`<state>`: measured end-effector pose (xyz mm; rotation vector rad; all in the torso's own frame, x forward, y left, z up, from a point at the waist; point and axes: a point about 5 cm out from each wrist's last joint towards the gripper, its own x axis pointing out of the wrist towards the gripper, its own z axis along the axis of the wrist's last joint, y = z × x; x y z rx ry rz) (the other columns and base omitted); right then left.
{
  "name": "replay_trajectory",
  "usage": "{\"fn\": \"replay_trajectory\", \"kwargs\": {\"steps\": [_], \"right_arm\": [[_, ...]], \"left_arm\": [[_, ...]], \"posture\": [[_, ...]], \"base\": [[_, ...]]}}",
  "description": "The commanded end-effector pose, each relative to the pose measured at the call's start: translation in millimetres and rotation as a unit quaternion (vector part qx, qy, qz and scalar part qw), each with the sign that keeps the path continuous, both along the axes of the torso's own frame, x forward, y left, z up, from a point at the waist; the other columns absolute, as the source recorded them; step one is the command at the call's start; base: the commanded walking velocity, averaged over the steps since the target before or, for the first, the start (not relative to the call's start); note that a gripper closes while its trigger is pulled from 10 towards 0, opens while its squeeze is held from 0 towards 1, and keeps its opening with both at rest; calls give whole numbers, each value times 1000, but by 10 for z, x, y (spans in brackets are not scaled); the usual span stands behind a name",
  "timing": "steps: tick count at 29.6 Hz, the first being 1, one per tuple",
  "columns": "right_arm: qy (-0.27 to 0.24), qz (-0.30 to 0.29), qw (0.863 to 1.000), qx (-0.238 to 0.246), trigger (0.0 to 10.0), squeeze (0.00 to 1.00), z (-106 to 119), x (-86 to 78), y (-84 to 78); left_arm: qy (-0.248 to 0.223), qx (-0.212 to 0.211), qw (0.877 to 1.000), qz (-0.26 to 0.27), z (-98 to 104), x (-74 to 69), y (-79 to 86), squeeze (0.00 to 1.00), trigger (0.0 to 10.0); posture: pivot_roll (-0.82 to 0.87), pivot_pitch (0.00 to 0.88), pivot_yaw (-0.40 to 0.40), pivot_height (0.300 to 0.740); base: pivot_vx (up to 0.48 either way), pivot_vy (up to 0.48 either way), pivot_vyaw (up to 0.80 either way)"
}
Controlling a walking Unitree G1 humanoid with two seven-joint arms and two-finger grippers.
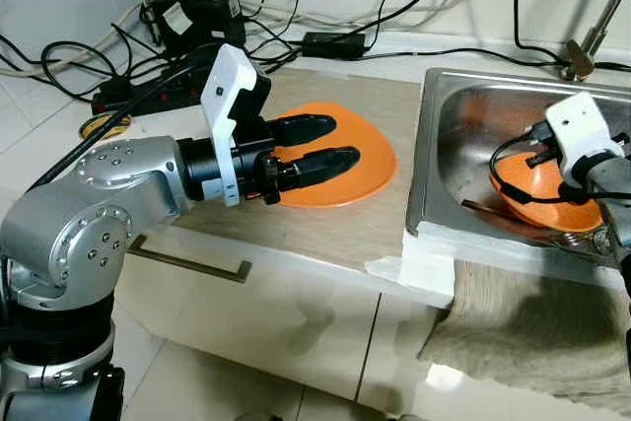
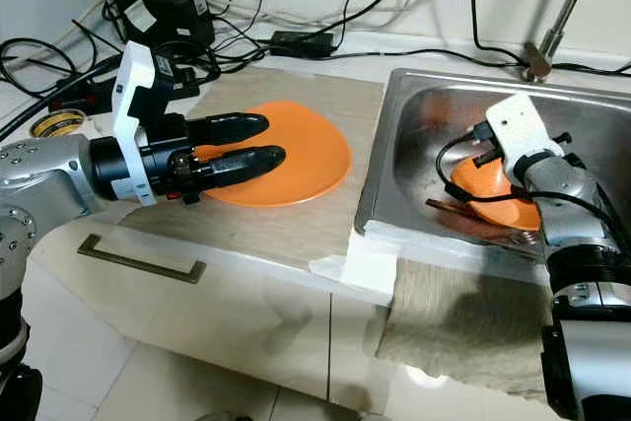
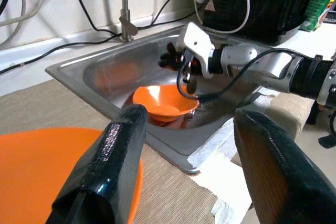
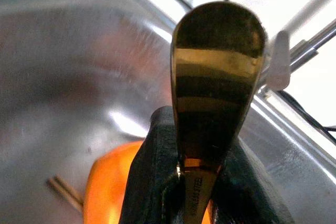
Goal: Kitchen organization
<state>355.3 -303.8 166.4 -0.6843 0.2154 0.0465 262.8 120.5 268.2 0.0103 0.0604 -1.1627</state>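
You see a brushed steel sink (image 1: 434,155) beside a matt, woven-looking mat (image 1: 345,214). The orange plate (image 1: 370,160) and bowl (image 3: 163,103) look like smooth plastic. A glossy, gold-toned metal spoon (image 4: 212,87) sits between the right gripper's (image 4: 184,182) black fingers. The left gripper's (image 1: 320,150) fingers shine glossy black.

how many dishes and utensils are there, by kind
orange plate on the counter mat: 1
orange bowl in the sink: 1
spoon held in the right gripper: 1
chopsticks in the sink beside the bowl: 1 pair
total: 4
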Motion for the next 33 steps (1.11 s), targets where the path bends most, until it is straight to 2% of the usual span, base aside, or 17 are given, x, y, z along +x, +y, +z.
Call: {"fn": "replay_trajectory", "kwargs": {"steps": [1, 7, 8, 9, 10, 11, 23, 33], "right_arm": [[6, 3, 1000, -30, 10000, 0, -13, -22, -35], [42, 24, 992, -113, 10000, 0, -123, -47, -35], [47, 28, 991, -124, 10000, 94, -139, -49, -30], [53, 31, 989, -135, 10000, 933, -157, -53, -27], [53, 31, 989, -135, 10000, 933, -157, -53, -27], [58, 34, 988, -140, 10000, 1000, -174, -56, -24], [63, 40, 984, -161, 10000, 1000, -200, -45, -17], [91, 69, 973, -200, 10000, 1000, -293, -79, 9]], "left_arm": [[-3, 4, 1000, 0, 24, 15, 2, 0, 10000], [-3, 3, 1000, 2, 24, 26, 1, 0, 10000], [-3, 3, 1000, 2, 24, 27, 0, 0, 10000], [-3, 4, 1000, 2, 24, 28, 0, 0, 10000], [-3, 4, 1000, 2, 24, 28, 0, 0, 10000], [-3, 4, 1000, 2, 25, 29, 0, 0, 10000], [-4, 7, 1000, 3, 9, 34, -5, 0, 10000], [-5, 12, 1000, 2, -5, 38, -17, 0, 10000]], "posture": [[-42, 0, 74, 740], [-44, 0, 74, 740], [-44, 0, 74, 740], [-44, 0, 74, 740], [-44, 0, 74, 740], [-44, 0, 74, 740], [-44, 0, 72, 740], [-47, 0, 70, 740]], "base": [[0, 0, 0], [0, 0, 0], [0, 0, 0], [0, 0, 0], [0, 0, 0], [0, 0, 0], [0, 0, 0], [0, 0, 0]]}}
